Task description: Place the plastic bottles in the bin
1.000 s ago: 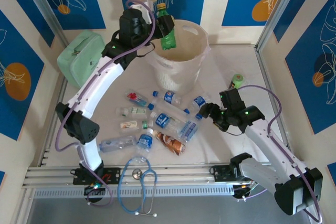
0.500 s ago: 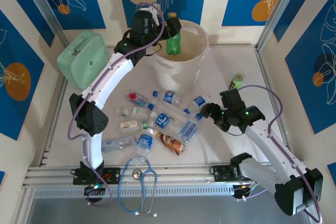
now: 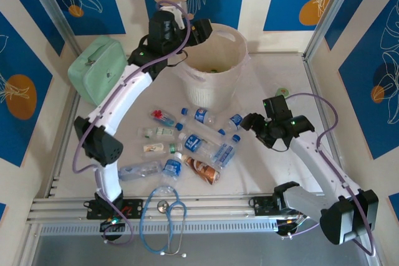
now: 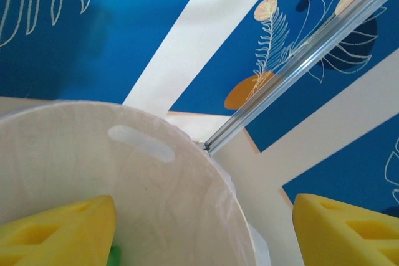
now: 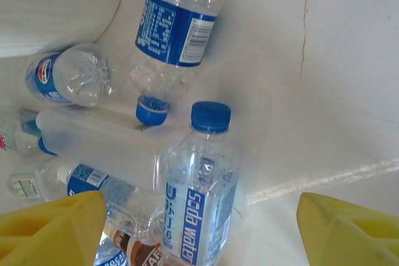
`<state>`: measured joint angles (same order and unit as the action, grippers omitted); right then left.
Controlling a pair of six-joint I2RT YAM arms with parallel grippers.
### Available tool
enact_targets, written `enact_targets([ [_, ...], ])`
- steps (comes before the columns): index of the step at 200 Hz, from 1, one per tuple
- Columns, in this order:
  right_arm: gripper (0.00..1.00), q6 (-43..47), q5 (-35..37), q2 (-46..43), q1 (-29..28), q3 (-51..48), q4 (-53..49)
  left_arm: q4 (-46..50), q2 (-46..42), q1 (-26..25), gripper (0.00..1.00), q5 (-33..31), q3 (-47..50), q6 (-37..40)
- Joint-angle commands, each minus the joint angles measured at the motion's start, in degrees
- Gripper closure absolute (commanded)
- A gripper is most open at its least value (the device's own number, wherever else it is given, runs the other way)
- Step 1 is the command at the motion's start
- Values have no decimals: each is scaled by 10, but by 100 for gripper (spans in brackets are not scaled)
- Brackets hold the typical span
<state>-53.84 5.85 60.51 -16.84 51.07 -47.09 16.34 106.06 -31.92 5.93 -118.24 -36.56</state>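
Nearest the arm bases, well in front of the bin point(image 3: 206, 91): blue-tubed stethoscope point(image 3: 163, 222), not task stuff, its chest piece just beside the closest clear bottle.

Next, the plastic bottles point(image 3: 187, 144): approx ten lying on the table in front of the bin, many touching or overlapping. Mostly clear w/ blue caps, one brown-labelled at the near side. One more, a green-capped bottle point(image 3: 282, 92), sits to the bin's right, half hidden behind the right arm.

Right gripper point(image 3: 247, 124): front-right of the bin, at the heap's right edge, pads apart, nothing btwn them. In the wrist view a Soda Water bottle point(image 5: 199, 185) lies straight ahead, up against a cloudy bottle point(image 5: 100, 147).

Left gripper point(image 3: 202, 29): over the bin's far-left rim, pads wide apart, empty. A sliver of green point(image 4: 113, 256) shows low inside the bin, prob. a bottle already in.

Mint pouch point(image 3: 96, 70): left of the bin.

Risks:
- The heap is crowded, so closing could catch two bottles or pinch one off-centre. Round, slick, light plastic may squirt out and roll away from the bin.
- The right arm's wrist could knock the green-capped bottle.
- The left arm pulling back might snag the liner and tip the bin.
- Both arms working in front of the bin could clash.
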Motion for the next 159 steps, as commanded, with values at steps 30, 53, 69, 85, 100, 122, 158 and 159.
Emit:
enact_targets([
  [30, 18, -6, -13, 86, 31, 30, 40, 67, -233, -7, 25, -49, 226, 73],
  [53, 17, -8, -37, 134, 39, 41, 80, 108, -334, -6, 22, -87, 344, 90],
  [69, 16, -10, -51, 167, 40, 54, 105, 152, -387, -4, 20, -112, 398, 91],
  [85, 16, -15, -51, 201, 40, 71, 113, 196, -425, -3, 20, -138, 440, 82],
  [100, 15, -23, -47, 234, 39, 89, 110, 232, -452, -3, 19, -164, 475, 58],
  [122, 16, -30, -39, 277, 37, 108, 110, 254, -483, -1, 19, -177, 528, 20],
  [158, 19, -32, -35, 329, 35, 127, 124, 271, -499, 1, 19, -182, 570, -10],
  [159, 20, -32, -35, 330, 35, 127, 125, 271, -499, 2, 19, -182, 570, -10],
])
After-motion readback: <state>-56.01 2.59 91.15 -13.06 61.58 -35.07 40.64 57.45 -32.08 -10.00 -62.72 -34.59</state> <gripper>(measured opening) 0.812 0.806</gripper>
